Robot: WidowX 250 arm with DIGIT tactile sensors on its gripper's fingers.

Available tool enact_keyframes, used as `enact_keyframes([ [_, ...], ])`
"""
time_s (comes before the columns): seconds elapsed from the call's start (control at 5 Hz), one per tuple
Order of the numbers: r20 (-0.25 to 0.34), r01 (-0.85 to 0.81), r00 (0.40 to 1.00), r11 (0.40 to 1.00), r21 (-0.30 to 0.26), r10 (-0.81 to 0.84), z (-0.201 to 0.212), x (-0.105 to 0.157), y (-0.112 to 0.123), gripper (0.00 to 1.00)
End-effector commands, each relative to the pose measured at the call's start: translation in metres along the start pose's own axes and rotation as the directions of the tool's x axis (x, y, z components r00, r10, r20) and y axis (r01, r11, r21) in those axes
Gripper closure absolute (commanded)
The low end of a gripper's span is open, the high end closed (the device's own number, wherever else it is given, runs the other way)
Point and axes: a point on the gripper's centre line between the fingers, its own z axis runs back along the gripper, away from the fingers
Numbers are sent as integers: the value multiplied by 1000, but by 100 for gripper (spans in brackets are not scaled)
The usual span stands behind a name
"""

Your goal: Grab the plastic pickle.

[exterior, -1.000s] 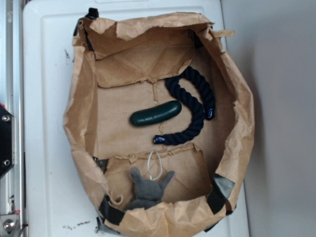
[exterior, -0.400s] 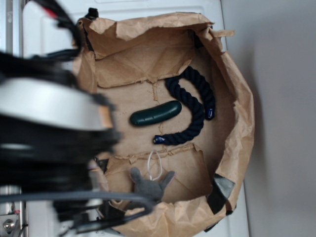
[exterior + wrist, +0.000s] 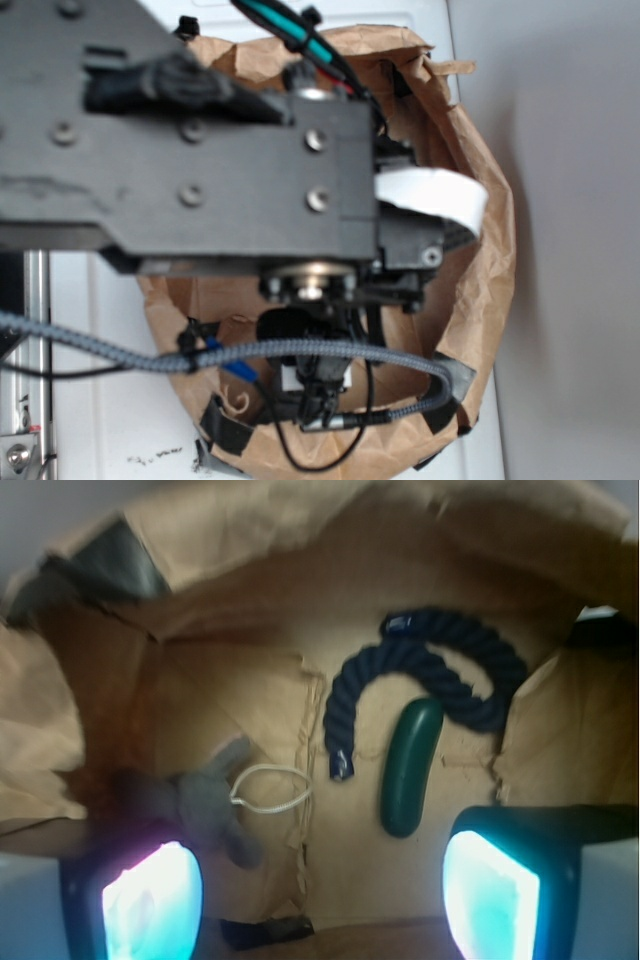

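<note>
Claw above the paper bag, pickle not yet reached

Risk: the pickle lies on the bag floor just beside the blue rope, which curls around its far end; a descent set too far forward could catch rope instead, and the crumpled bag walls could snag the arm. The grey plush toy lies well apart. The claw is spread wide, holding and touching nothing

Arm swung in over bag.
</note>
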Motion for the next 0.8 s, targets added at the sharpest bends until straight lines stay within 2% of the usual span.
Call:
enact_keyframes([
  [0.0,67,-5,998,1000,-1,5,17,8,-3,0],
  [0.4,67,-5,998,1000,-1,5,17,8,-3,0],
  [0.6,62,9,998,1000,-8,-8,3,7,14,0],
])
